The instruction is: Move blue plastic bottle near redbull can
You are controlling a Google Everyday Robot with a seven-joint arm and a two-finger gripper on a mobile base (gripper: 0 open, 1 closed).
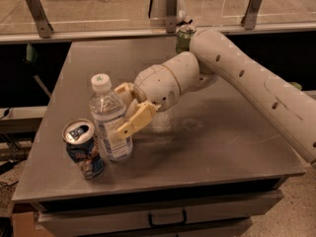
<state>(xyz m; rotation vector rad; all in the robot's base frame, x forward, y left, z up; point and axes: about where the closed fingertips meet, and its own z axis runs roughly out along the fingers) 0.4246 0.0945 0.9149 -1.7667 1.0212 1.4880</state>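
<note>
The blue plastic bottle (pixel 109 120), clear with a white cap and pale label, stands upright near the table's front left. The redbull can (pixel 83 148), dented, blue and silver, stands just left of it and nearly touches it. My gripper (pixel 126 111) is at the bottle's right side. Its cream fingers (pixel 134 120) are open around the bottle's body, one in front and one behind.
A green can (pixel 184 37) stands at the back edge of the grey table (pixel 212 132), behind my arm. A glass barrier with metal posts (pixel 170 6) runs behind the table. The table's front edge lies close to the redbull can.
</note>
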